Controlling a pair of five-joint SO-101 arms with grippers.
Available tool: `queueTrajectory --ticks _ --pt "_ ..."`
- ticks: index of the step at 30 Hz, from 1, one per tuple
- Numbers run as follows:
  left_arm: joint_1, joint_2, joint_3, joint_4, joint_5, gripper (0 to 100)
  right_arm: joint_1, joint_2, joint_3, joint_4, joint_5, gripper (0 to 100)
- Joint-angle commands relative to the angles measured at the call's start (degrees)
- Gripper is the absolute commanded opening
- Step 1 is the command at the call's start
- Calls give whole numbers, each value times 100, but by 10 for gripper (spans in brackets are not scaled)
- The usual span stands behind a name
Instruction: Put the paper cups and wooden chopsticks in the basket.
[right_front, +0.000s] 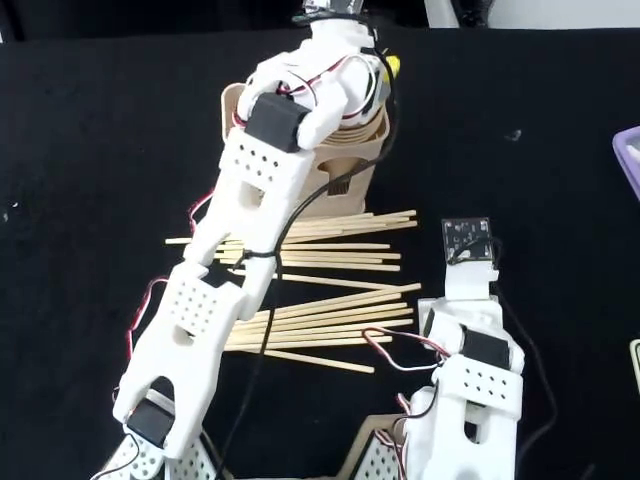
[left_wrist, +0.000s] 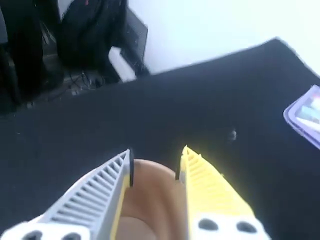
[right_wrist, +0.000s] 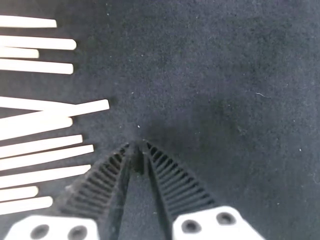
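Tabletop (right_front: 90, 150): black cloth, carries everything. Purple bin (right_front: 630, 160) pokes in at far right, not part of the job.

Left arm (right_front: 240, 220): stretched long across the stick pile, wrist over the basket (right_front: 360, 165). The reach looks chosen so the load could drop straight in w/o dragging over the rim.

Right arm (right_front: 470, 375): folded short on near side, well apart from basket, wrist aimed down at bare cloth just beside the stick ends. Reads as parked out of the left arm's way, or staged for sticks; can't say which.

Basket: tan, upright behind the pile, handle slot in front wall. Curved tan rims inside, prob. cups already in; partly hidden by arm.

Wooden chopsticks (right_front: 330, 290): loose fan flat on tabletop btwn basket and arm bases, mostly parallel, a few crossing. None in basket that I can see. Thin and flat, so pinching one off cloth will prob. be fiddly.

Paper cup (left_wrist: 152, 200): tan, sits under the left fingers (left_wrist: 100, 195), one grey and one yellow, part open at its rim. Not held, sits in basket. Judgement: drop-off step for this cup.

Right fingers (right_wrist: 170, 182): tips pressed together, nothing btwn them, near the closest stick ends.
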Motion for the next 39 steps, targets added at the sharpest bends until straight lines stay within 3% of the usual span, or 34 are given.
queueTrajectory --ticks 1,11,26,33,36,39 --pt "-31 0 -48 167 26 165 -70 127 -22 -105 9 11" --pt "4 18 -22 677 -26 110 -70 127 -22 -105 9 11" --pt "-31 -220 -585 141 -26 159 -70 127 -22 -105 9 11" --pt "-40 -1582 -593 870 -35 162 -70 127 -22 -105 9 11" --pt "-312 -2057 -593 1266 -35 162 -70 127 -22 -105 9 11" --pt "-787 -2198 -585 2163 -35 159 -70 127 -22 -105 9 11"
